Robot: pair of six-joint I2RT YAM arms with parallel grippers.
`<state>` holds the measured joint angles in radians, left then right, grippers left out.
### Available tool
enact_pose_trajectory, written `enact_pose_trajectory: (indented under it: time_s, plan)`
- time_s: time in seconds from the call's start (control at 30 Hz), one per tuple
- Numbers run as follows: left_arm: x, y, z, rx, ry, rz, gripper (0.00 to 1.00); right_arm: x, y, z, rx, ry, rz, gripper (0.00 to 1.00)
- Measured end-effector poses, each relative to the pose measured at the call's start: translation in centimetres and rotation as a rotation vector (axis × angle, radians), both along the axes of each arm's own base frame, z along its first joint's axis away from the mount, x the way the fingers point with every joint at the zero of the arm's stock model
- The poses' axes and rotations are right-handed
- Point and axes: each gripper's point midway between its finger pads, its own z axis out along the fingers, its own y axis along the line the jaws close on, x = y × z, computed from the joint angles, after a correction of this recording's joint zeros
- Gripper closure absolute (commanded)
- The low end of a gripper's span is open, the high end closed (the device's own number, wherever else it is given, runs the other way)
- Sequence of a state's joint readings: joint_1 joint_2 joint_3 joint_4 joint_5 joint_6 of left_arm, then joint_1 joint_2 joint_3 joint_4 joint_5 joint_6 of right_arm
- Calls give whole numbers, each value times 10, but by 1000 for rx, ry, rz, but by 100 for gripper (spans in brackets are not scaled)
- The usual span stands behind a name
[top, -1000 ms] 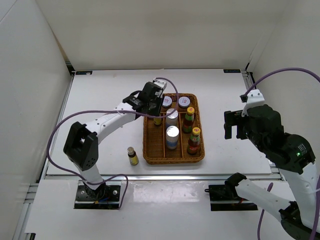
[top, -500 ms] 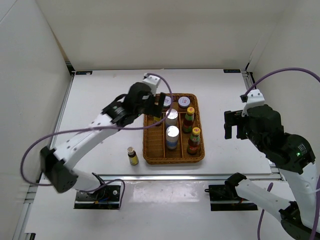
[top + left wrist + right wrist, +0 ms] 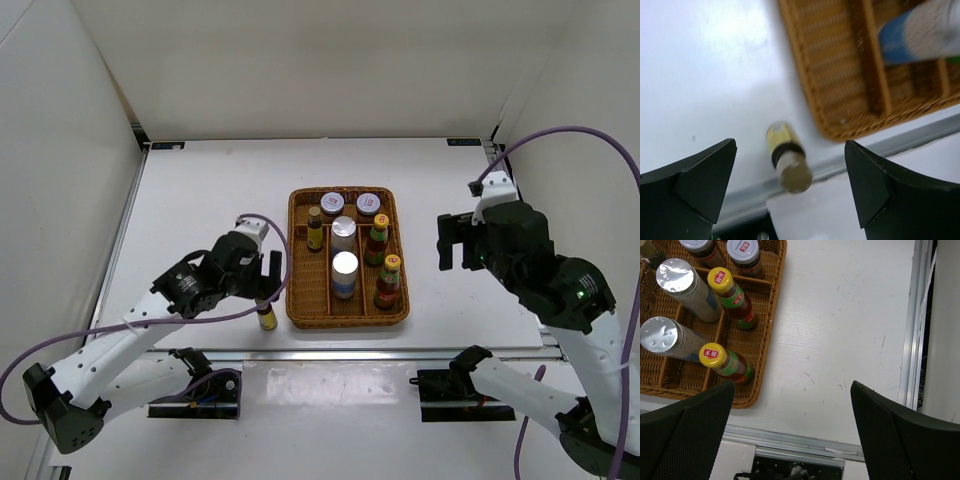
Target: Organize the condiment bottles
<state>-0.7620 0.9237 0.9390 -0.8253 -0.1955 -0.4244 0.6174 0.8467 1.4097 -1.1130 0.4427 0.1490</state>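
Observation:
The wicker tray (image 3: pixel 299 300) holds seven condiment bottles: two pale-lidded jars (image 3: pixel 332 203) at the far end, a tiny dark bottle (image 3: pixel 315 230) in the left lane, two silver-topped shakers (image 3: pixel 344 268) in the middle, and two red yellow-capped sauce bottles (image 3: pixel 389 280) on the right. Another tiny yellow-labelled bottle (image 3: pixel 267 317) stands upright on the table just left of the tray's near corner. My left gripper (image 3: pixel 267 278) hovers open over it; in the left wrist view the bottle (image 3: pixel 786 159) shows between the spread fingers, untouched. My right gripper (image 3: pixel 455 245) hangs open and empty to the right of the tray.
A metal rail (image 3: pixel 330 352) runs along the table's near edge, close to the loose bottle. White walls enclose the table on three sides. The right wrist view shows bare table (image 3: pixel 840 330) between the tray rim (image 3: pixel 771 335) and the right-hand rail (image 3: pixel 914 330).
My left gripper opened, left the tiny bottle in the tray's left lane, and swung back toward the near left over the bottle on the table. The right arm shifted slightly.

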Motion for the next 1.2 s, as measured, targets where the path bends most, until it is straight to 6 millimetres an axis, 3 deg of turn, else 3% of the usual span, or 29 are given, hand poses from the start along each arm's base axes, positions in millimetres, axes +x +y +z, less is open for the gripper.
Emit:
enact_pose_trajectory:
  time_s: [0.1,0.27,0.4,0.63,0.7,0.8,0.93,1.2]
  plan:
    - [-18,12,-24,21,93,40,0,6,8,-1,8,5,14,0]
    - [-26,15,-13,-53,86,87,0,11,15,-2,15,15,30,0]
    - [-29,10,-21,-41,128,96,1,9,15,0,24,8,34,0]
    - [-42,5,-51,18,233,109,15,2,9,6,44,-24,32,0]
    - [-45,5,-54,21,243,117,21,0,7,7,46,-30,30,0]
    - [-45,6,-53,13,243,135,40,-2,5,8,48,-36,26,0]
    - [-44,7,-53,17,236,144,51,-2,5,5,38,-24,24,0]
    - [-44,15,-49,38,220,150,88,-1,5,1,25,-3,23,0]
